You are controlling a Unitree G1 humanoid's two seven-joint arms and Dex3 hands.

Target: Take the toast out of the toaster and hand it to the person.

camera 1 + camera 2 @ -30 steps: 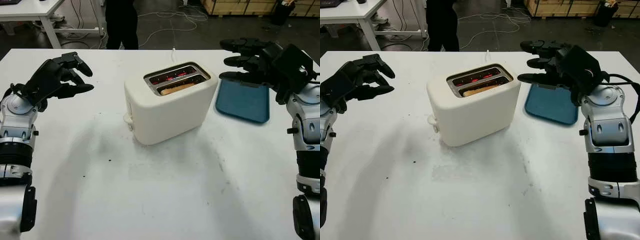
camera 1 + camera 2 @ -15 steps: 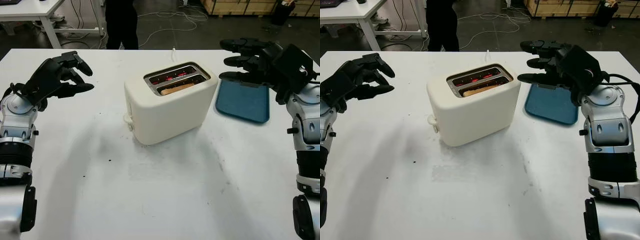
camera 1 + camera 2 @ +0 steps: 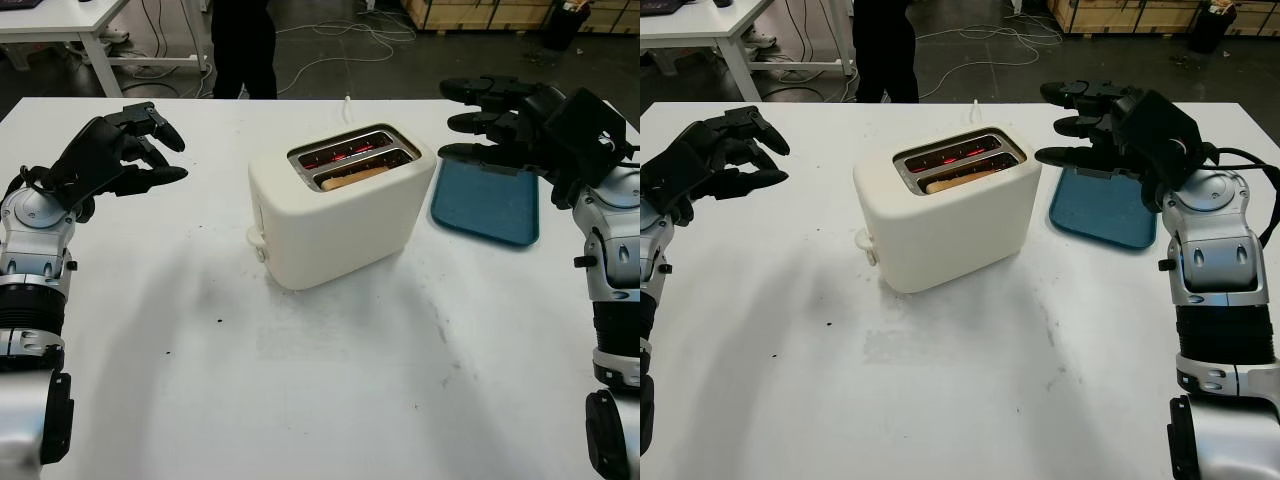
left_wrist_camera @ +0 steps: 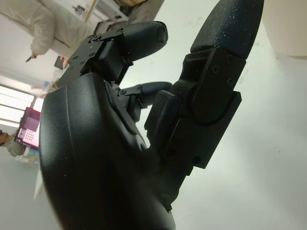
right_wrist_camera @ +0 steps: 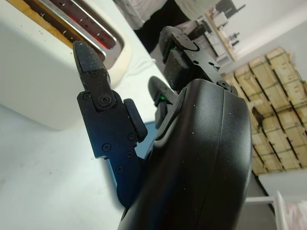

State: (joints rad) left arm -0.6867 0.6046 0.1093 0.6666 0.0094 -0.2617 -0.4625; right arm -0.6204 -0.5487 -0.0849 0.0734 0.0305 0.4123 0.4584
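Observation:
A cream two-slot toaster (image 3: 335,208) stands in the middle of the white table (image 3: 330,400). Its far slot glows red; a slice of toast (image 3: 355,177) sits low in the near slot. My left hand (image 3: 128,150) hangs above the table well to the left of the toaster, open and holding nothing. My right hand (image 3: 490,120) hovers just right of the toaster's top, above the far end of a blue tray, open and empty. A person in a pale top and dark trousers (image 3: 243,45) stands beyond the table's far edge.
A blue tray (image 3: 487,200) lies on the table right of the toaster. The toaster's white cord (image 3: 347,103) runs off the far edge. Another white table (image 3: 70,25) and wooden crates (image 3: 480,12) stand on the floor behind.

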